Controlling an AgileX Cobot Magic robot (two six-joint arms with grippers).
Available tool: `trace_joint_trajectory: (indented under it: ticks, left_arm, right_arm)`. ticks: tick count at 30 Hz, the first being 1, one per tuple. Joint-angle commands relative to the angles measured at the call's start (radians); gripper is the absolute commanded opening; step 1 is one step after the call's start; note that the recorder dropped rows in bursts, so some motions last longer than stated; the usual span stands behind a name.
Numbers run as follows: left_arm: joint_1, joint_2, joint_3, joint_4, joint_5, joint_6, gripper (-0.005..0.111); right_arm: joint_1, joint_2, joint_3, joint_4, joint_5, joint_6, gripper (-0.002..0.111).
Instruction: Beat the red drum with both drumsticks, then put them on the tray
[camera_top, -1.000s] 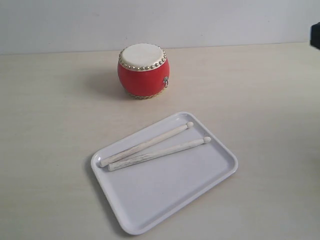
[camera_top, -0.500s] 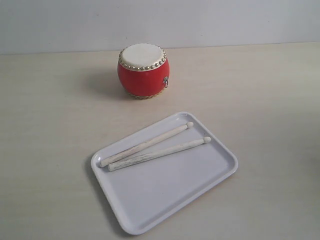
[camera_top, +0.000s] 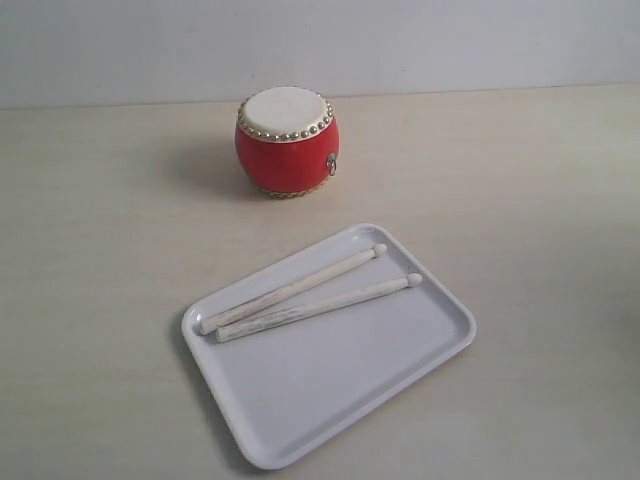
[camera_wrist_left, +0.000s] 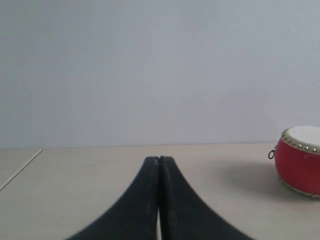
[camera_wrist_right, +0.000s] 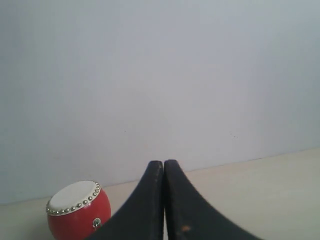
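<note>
- Both of my hands are empty. My left hand (camera_wrist_left: 159, 161) is pressed together, touches nothing, and is well clear of the tray (camera_top: 400, 370).
- On the tray the drumsticks (camera_top: 292, 288) lie side by side; the red drum (camera_top: 285, 150) stands beyond its far edge, apart.
- My right hand (camera_wrist_right: 163, 164), also pressed together, has just withdrawn past the tray's right; I judge the task finished.

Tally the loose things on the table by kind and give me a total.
red drum: 1
drumsticks: 2, both lying on the tray
white tray: 1
Total: 4
</note>
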Motion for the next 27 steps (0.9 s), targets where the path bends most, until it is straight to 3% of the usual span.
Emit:
trace_joint_trajectory:
  ticks: [1,8,22,27]
  left_arm:
    - [0.005,-0.004,0.003,-0.001,-0.001,0.004,0.000]
    - [0.005,-0.004,0.003,-0.001,-0.001,0.004,0.000]
    - [0.005,-0.004,0.003,-0.001,-0.001,0.004,0.000]
    - [0.005,-0.004,0.003,-0.001,-0.001,0.004,0.000]
  right_arm:
    - [-0.007,-0.051,0.102,-0.023,-0.079,-0.005,0.000]
    - [0.003,-0.086,0.202,-0.008,-0.090,-0.007,0.000]
    - [0.010,-0.086,0.202,-0.018,-0.110,-0.016,0.000]
    - [0.010,-0.086,0.202,0.189,-0.102,-0.283,0.000]
